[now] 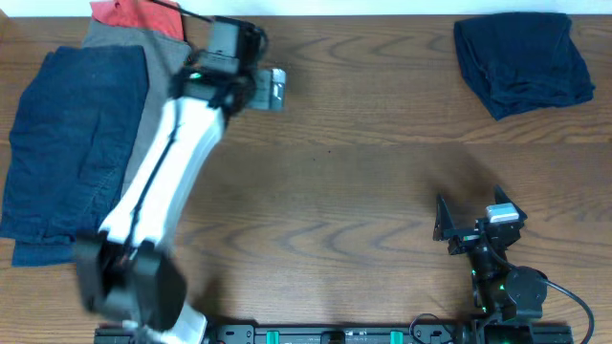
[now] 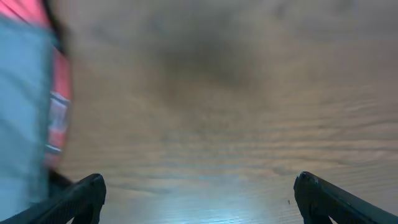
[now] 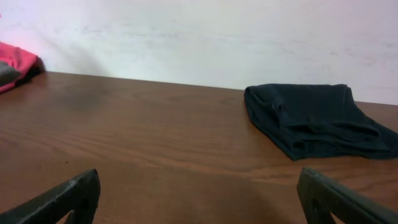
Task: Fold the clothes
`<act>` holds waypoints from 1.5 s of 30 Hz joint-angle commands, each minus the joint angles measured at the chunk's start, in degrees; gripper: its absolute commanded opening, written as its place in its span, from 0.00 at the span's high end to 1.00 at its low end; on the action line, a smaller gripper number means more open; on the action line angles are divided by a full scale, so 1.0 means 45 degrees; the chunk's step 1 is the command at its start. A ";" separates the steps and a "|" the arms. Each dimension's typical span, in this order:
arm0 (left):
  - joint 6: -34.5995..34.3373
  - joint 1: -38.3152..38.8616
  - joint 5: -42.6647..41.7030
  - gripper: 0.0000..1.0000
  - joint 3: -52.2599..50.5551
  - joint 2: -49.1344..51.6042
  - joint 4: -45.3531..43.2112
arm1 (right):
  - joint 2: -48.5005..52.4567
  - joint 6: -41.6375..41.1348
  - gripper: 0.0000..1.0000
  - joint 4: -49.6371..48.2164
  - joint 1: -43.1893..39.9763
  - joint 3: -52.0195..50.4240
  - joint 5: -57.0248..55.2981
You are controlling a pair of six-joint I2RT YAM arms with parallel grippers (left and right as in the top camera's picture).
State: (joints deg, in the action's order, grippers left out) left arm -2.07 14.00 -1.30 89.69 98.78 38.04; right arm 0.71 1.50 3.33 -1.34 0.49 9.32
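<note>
Overhead view: the left arm reaches from its base at the near left edge diagonally out to the far side of the table [image 1: 363, 143]. The left gripper [image 1: 239, 38] sits just beside the right edge of a pile of clothes, and whether it touches the cloth cannot be told from above. The pile is made of a dark blue garment [image 1: 76, 143] spread flat and creased, a grey garment [image 1: 120, 40] partly under it, and a red garment [image 1: 124, 11] at the far edge. The right arm is tucked low near its base, with the right gripper [image 1: 470, 215] spread apart and empty. It is well apart from a navy bundle [image 1: 521, 62], which lies in a rumpled, roughly folded heap at the far right corner.

Left wrist view: the picture is blurred. The left gripper [image 2: 199, 183] is spread wide with only bare wood between its fingertips. The red garment [image 2: 59, 93] and a pale grey cloth [image 2: 22, 106] show at the left edge, off to the side of the fingers and not between them.

Right wrist view: the camera looks low along the table toward a white wall [image 3: 199, 31]. The right gripper [image 3: 199, 180] is wide apart and holds nothing. The navy bundle [image 3: 317, 121] lies ahead and to the right, limp and wrinkled, with its edges uneven. A corner of the red garment [image 3: 15, 62] shows far left.
</note>
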 commanded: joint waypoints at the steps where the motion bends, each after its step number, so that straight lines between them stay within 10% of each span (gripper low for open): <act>1: 0.1122 -0.0690 0.0155 0.02 -0.0262 -0.2025 -0.0049 | -0.0087 -0.0034 0.01 0.0029 0.0146 -0.0039 -0.0117; 28: 0.0811 -0.5095 -0.2040 0.02 -1.6271 -1.7301 -0.9228 | -0.0087 -0.0034 0.01 0.0029 0.0146 -0.0039 -0.0117; 45: 0.1146 -0.4415 -0.2123 0.02 -1.9273 -2.1109 -1.0103 | -0.0087 -0.0034 0.01 0.0029 0.0146 -0.0039 -0.0117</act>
State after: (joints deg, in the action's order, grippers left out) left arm 1.76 -6.87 -10.57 4.25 5.82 -7.09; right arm 0.69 1.50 3.36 -1.34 0.49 9.13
